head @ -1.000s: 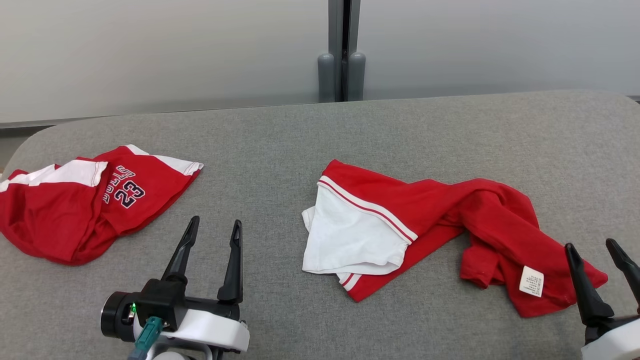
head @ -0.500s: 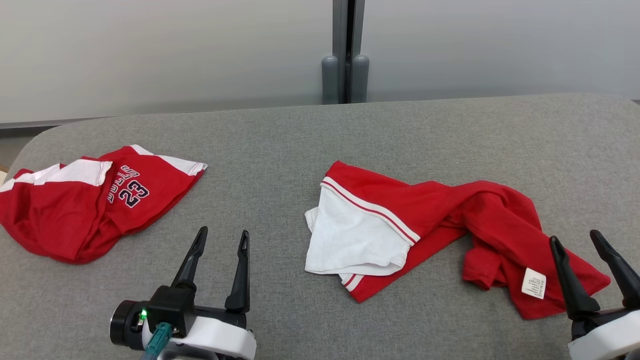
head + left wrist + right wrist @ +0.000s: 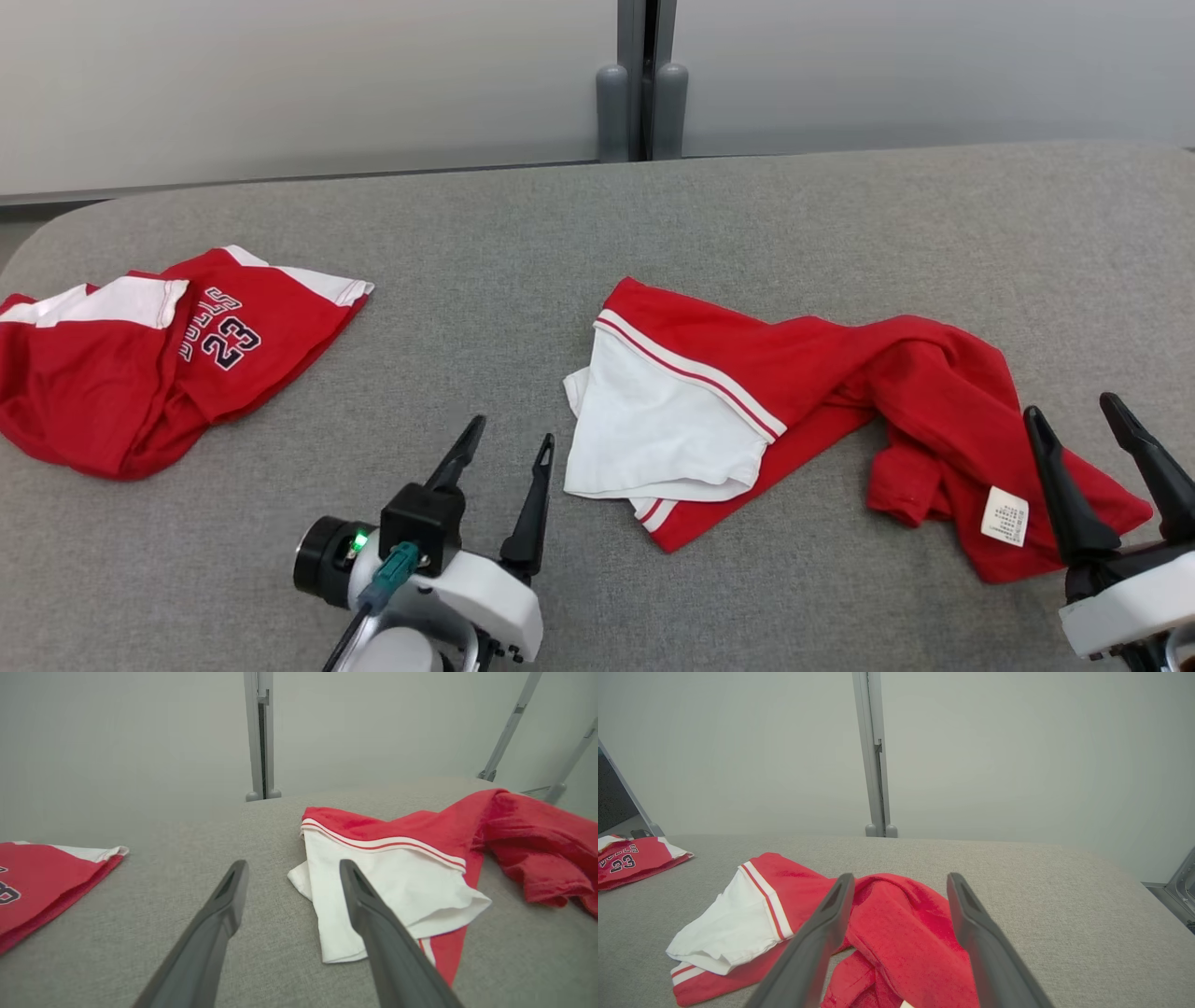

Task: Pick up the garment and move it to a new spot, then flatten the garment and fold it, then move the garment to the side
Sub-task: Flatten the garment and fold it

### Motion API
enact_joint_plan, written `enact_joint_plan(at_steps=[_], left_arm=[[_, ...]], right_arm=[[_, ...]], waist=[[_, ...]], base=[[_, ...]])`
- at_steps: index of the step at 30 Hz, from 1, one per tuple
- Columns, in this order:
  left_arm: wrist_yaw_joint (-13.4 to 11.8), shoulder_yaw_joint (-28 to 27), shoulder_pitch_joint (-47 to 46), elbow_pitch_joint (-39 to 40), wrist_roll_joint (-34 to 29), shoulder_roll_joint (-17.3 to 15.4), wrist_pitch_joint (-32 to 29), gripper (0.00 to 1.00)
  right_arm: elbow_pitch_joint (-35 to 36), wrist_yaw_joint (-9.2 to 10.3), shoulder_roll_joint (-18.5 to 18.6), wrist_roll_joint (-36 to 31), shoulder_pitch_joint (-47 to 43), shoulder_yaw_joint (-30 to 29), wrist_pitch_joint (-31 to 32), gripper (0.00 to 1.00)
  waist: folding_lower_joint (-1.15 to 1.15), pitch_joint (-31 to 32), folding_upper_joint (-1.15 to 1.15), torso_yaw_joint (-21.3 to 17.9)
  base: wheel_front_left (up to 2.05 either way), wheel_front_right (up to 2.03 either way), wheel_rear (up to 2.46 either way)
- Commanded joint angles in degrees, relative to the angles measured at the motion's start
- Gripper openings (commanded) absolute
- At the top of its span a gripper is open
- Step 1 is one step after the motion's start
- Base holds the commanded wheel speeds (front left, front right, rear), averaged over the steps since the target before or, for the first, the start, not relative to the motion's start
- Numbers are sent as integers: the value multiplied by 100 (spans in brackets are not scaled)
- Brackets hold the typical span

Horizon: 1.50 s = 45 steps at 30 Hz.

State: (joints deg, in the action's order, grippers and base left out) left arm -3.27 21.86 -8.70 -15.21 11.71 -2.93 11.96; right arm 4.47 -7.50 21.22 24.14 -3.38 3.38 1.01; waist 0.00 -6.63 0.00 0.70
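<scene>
Left tool (image 3: 514,429) between crumpled garment (image 3: 822,373) and numbered red jersey (image 3: 140,373), nearer garment

Crumpled red garment (image 3: 896,938), right hand (image 3: 900,877) spread wide

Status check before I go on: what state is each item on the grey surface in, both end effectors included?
Middle garment: crumpled, unfolded, lying on the grey surface, not held.
Numbered jersey: bunched up at the robot's left, not held.
Care label: exposed, facing up.
Left end effector: open, empty, beside the garment's white part.
Right end effector: open, empty, at the garment's labelled end.
</scene>
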Motion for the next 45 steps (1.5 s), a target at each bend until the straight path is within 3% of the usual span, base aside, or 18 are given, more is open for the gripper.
enact_joint_plan(at_steps=[1, 13, 14, 16, 28, 40, 41, 42, 43, 45], left_arm=[[31, 151, -250, -251, 118, -12, -95, 100], [-392, 1455, -1314, -1862, 1637, -7, -600, 100], [-450, 1530, -1380, -1968, 1733, -5, -652, 62], [-508, 1664, -1468, -2116, 1900, -6, -657, 0], [-799, 1925, -1713, -2517, 2281, -14, -143, 0], [-891, 2048, -1809, -2487, 2395, -21, 139, 0], [-899, 2046, -1822, -2459, 2381, -25, 173, 0], [-911, 2027, -1830, -2416, 2364, -31, 202, 0], [-925, 1986, -1838, -2348, 2345, -35, 246, 0], [-976, 1880, -1802, -2171, 2313, -21, 291, 0]], right_arm=[[-11, 2, 79, 60, 128, 52, -79, 100], [-388, 2, 331, 485, 346, 365, -396, 100], [-434, 2, 352, 518, 344, 368, -421, 100], [-509, 2, 374, 578, 323, 375, -470, 100], [-820, 2, 470, 1056, -587, 202, -462, 100], [-1492, 2, 515, 1514, 137, 1002, -690, 100], [-1553, 2, 520, 1580, 196, 1060, -716, 49], [-1607, 2, 558, 1604, 244, 1102, -747, 33], [-1629, 2, 594, 1633, 273, 1111, -805, 0], [-1637, 2, 687, 1656, 326, 1124, -935, 0]], waist=[[0, -155, 0, -79], [0, -613, 0, -418], [0, -636, 0, -443], [0, -682, 0, -496], [0, -935, 0, -693], [0, -993, 0, -614], [0, -997, 0, -586], [0, -998, 0, -559], [0, -999, 0, -531], [0, -988, 0, -485]], base=[[0, 0, 0], [0, 0, 0], [0, 0, 0], [0, 0, 0], [0, 0, 0], [0, 0, 0], [0, 0, 0], [0, 0, 0], [0, 0, 0], [0, 0, 0]])
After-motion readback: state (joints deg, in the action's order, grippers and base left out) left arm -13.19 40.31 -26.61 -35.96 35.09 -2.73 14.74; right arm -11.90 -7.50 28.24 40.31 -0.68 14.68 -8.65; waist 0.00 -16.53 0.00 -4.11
